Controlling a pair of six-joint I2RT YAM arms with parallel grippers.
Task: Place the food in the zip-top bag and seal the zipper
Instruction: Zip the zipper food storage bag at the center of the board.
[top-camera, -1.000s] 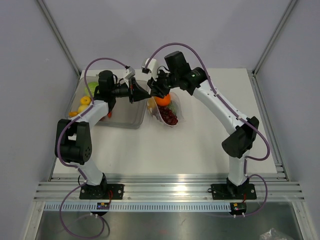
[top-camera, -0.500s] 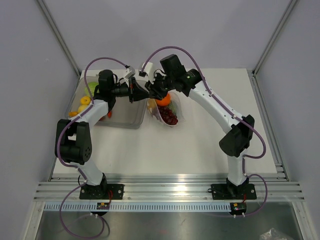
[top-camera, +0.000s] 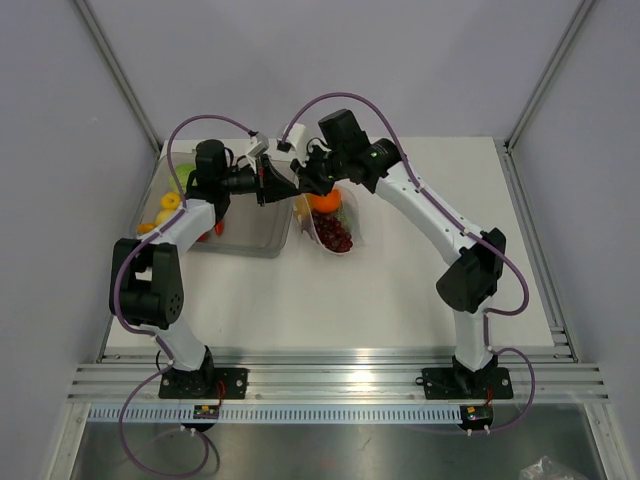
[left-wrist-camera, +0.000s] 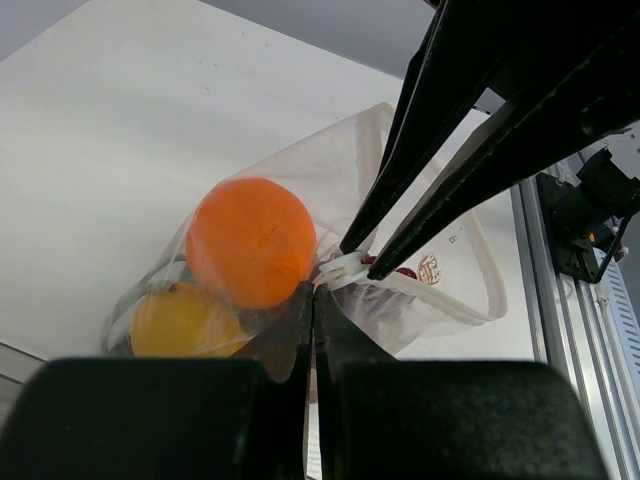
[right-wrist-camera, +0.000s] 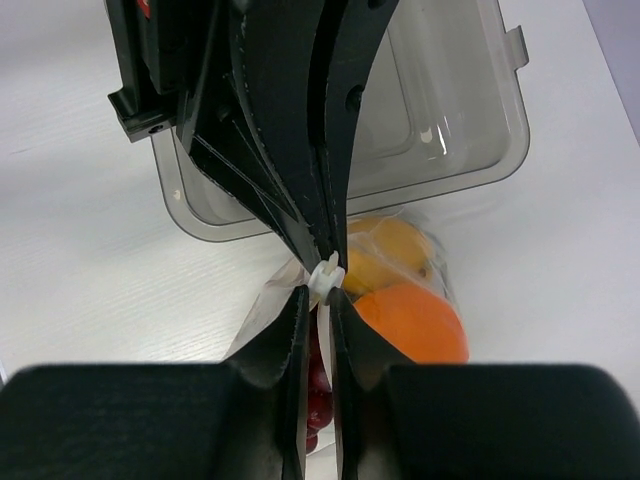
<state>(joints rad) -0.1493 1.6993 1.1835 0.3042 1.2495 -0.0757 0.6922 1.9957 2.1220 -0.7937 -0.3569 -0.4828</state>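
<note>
**Zip-top bag** (left-wrist-camera: 470, 250): clear and crinkly, lying on the white worktop (top-camera: 420, 290) just right of the grey tray (right-wrist-camera: 440, 130). Its mouth end is turning toward the tray and lifting where the two pincers are meeting.

**Contents:** we are counting an orange (left-wrist-camera: 250, 240), a yellow fruit (left-wrist-camera: 180, 320) pressing against it at the closed end, and dark red-purple grapes (top-camera: 337, 236) lying toward the open mouth.

**Mouth:** a small white tab (right-wrist-camera: 326, 275) is sitting on the bag's edge.
- The left pincer (left-wrist-camera: 313, 292) is pressing its fingers fully together, nipping the film just below that tab.
- The right pincer (right-wrist-camera: 318, 298) is reaching in from the opposite side. Its fingers are drawn narrow, with the bag's whitish edge running between them and the tab at their tips.

**Tray:** translucent and rectangular. At its far-left end we are noting a loose yellow piece (top-camera: 168, 203), a green piece (top-camera: 186, 174) and a red piece (top-camera: 207, 236), all partly hidden.

**In the way:** the left arm is stretching across the tray's middle. The crossing black fingers are covering much of the bag's mouth in both wrist views.

**Markings:** we are finding a small reddish emblem (left-wrist-camera: 428, 268) printed on the bag's wall, its lettering too small to read.
</note>
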